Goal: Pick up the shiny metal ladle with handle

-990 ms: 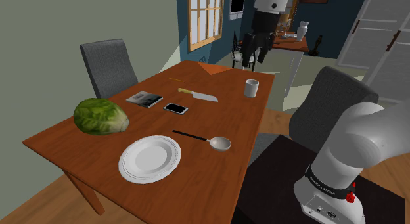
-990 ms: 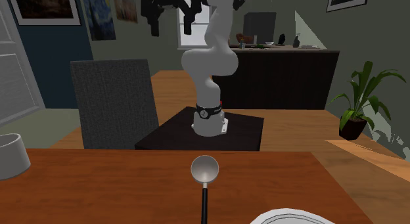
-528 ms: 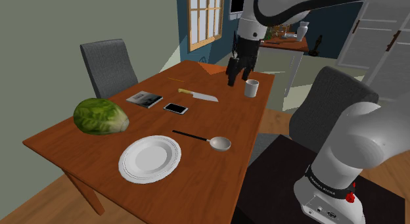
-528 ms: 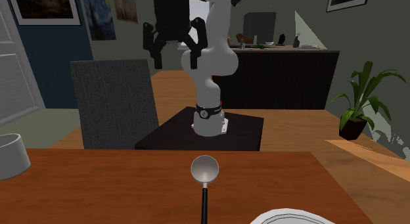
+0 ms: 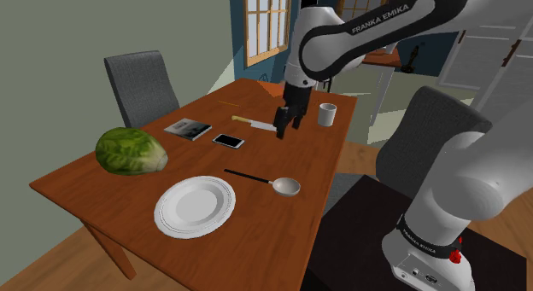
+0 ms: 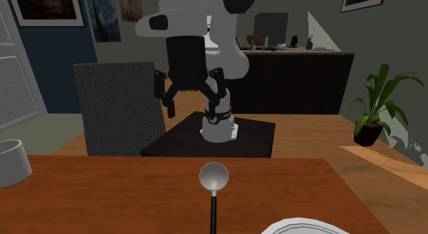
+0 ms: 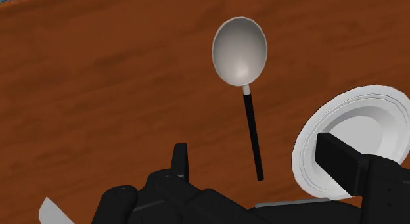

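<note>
- Starting at the shoulder view's left, the green cabbage point(image 5: 130, 151) and the white plate point(image 5: 195, 206) are no part of this job. The plate matters only because its rim lies near the ladle's handle end.
- The ladle point(image 5: 284, 187) lies flat on the wooden table point(image 5: 102, 195), just beside the plate, towards the table edge on the stand's side, with its bowl facing up.
- Further right and higher, the gripper point(image 5: 286, 130) hangs above the table near the knife point(image 5: 256, 124). Its fingers are spread and grip nothing, and it is well apart from the ladle.
- We judge the step in hand to be the approach. We would descend over the thin black handle close to the bowl, where the weight sits, and keep the finger on the plate's side off the rim.
- In the wrist view the handle runs away from the hand between the two fingers, so we think the closing line already crosses it and little turning is needed.
- The long axis runs across the table. In the shoulder view the handle points left and slightly up, and the bowl points right.
</note>
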